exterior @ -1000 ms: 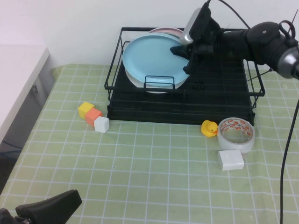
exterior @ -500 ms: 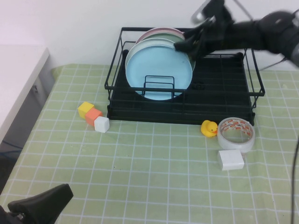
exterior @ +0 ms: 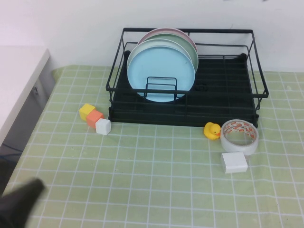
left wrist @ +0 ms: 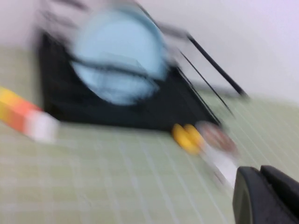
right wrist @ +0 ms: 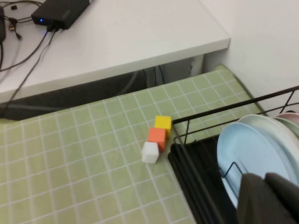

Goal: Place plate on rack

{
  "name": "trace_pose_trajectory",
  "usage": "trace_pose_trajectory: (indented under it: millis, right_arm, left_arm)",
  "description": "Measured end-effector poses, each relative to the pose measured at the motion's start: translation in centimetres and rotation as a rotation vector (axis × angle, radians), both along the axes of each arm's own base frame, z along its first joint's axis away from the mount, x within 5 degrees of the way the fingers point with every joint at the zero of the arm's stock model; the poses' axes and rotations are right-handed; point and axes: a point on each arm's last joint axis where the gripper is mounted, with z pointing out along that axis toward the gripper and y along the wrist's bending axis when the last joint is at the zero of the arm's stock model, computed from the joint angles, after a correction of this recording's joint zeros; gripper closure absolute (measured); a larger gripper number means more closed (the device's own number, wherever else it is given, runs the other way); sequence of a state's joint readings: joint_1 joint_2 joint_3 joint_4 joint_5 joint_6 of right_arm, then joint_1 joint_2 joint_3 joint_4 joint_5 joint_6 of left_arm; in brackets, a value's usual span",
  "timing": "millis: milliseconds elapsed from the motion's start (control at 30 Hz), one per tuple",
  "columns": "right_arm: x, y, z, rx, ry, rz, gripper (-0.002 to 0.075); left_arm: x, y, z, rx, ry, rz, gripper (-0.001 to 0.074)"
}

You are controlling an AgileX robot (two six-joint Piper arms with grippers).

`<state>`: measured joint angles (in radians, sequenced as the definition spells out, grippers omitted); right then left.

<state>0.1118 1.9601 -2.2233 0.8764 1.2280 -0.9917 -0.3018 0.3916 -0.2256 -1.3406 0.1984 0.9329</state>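
I see the plate (exterior: 162, 73) standing in the rack (exterior: 228, 102), apparently done; left gripper (left wrist: 266, 196) and right gripper (right wrist: 268, 198) jaws shut, both empty.

Four plates (exterior: 161, 71), three cubes (exterior: 95, 118), one rack (exterior: 228, 102)

setting: lab-style test bench, not a home kitchen | evidence: green checked tablecloth (exterior: 156, 180) against a bare white wall (exterior: 71, 28) | white desk (right wrist: 107, 32) carrying a black electronics box with a lit blue indicator (right wrist: 60, 11) and loose cables (right wrist: 28, 51)
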Motion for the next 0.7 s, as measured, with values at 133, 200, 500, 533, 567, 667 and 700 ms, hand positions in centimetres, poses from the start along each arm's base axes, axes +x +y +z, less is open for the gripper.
trace_pose_trajectory:
  millis: [133, 200, 500, 533, 567, 667, 700]
  right_arm:
    - [-4.2, -0.5, 2.8, -0.001, -0.008, -0.012, 0.0718]
    - [-6.6, -0.7, 3.6, -0.001, -0.012, -0.012, 0.0718]
    - [-19.5, -3.0, 4.2, 0.023, -0.256, -0.159, 0.0718]
    - [-21.1, -3.4, 3.8, 0.027, -0.285, -0.184, 0.0718]
    - [-22.3, -3.6, 3.4, 0.034, -0.311, -0.210, 0.0718]
    - [-26.7, -4.6, 1.4, 0.062, -0.384, -0.292, 0.0719]
    - [-27.9, -5.0, 0.5, 0.071, -0.406, -0.322, 0.0719]
  left_arm:
    - [0.4, 1.4, 0.6, -0.086, -0.029, 0.176, 0.0736]
    - [0.6, 1.8, 0.7, -0.124, -0.024, 0.224, 0.0736]
    - [0.5, 1.8, 0.7, -0.253, 0.033, 0.231, 0.0736]
    - [0.5, 1.8, 0.7, -0.257, 0.035, 0.228, 0.0736]
    - [0.5, 1.8, 0.7, -0.259, 0.036, 0.228, 0.0736]
    - [0.5, 1.7, 0.7, -0.261, 0.037, 0.227, 0.0736]
    - [0.5, 1.7, 0.7, -0.261, 0.037, 0.227, 0.0736]
